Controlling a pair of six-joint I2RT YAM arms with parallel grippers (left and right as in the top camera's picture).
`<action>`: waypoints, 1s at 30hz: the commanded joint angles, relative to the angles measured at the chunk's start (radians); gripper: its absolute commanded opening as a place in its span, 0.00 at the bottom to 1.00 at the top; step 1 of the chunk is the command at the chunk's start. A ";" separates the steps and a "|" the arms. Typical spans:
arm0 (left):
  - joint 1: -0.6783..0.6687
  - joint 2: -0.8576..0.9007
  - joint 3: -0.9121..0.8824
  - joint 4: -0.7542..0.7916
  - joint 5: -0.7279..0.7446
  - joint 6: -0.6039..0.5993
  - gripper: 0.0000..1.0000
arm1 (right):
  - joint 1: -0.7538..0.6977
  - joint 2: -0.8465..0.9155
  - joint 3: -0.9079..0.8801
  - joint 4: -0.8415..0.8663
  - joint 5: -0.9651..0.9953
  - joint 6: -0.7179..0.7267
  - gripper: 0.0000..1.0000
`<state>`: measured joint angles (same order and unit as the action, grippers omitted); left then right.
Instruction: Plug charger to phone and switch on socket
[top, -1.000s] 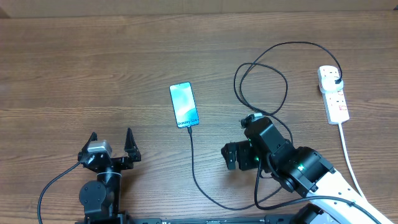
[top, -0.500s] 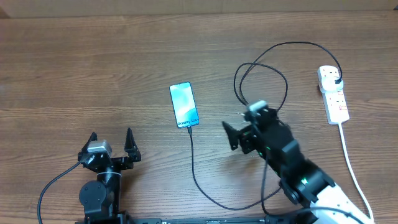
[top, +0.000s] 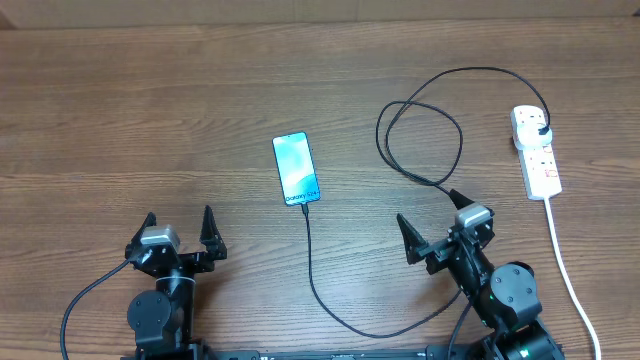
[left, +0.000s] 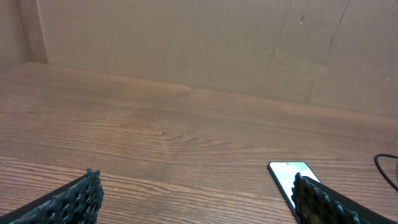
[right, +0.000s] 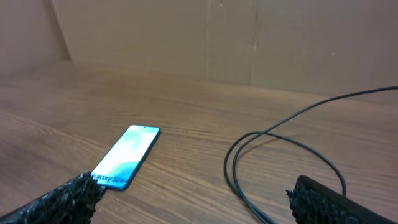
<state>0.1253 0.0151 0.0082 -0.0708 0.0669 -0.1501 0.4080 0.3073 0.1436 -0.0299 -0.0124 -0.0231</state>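
Note:
The phone (top: 296, 168) lies flat mid-table, its screen lit light blue, with dark text at its near short edge. It also shows in the right wrist view (right: 126, 156) and the left wrist view (left: 290, 179). The thin black charger cable (top: 312, 268) runs from that near edge, loops round (top: 420, 140) and ends at a black plug (top: 541, 127) seated in the white socket strip (top: 536, 155). My left gripper (top: 178, 232) is open and empty near the front left. My right gripper (top: 430, 222) is open and empty, right of the phone, in front of the cable loop (right: 249, 171).
The socket's thick white cord (top: 566, 268) runs toward the front right edge. A cardboard wall (right: 217, 37) stands behind the table. Bare wood lies left of the phone.
My right arm has pulled back toward the front edge and its gripper has turned to face forward, open. Phone, cable, socket and left arm have not moved.

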 joint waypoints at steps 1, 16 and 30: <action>0.005 -0.011 -0.003 -0.002 0.003 -0.003 1.00 | -0.016 -0.066 -0.007 -0.040 -0.027 -0.005 1.00; 0.005 -0.011 -0.003 -0.002 0.003 -0.003 1.00 | -0.018 -0.305 -0.119 -0.088 -0.034 0.000 1.00; 0.005 -0.011 -0.003 -0.002 0.003 -0.003 1.00 | -0.028 -0.305 -0.136 -0.055 -0.010 0.000 1.00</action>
<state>0.1253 0.0151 0.0082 -0.0708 0.0669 -0.1501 0.3923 0.0147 0.0219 -0.0921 -0.0364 -0.0254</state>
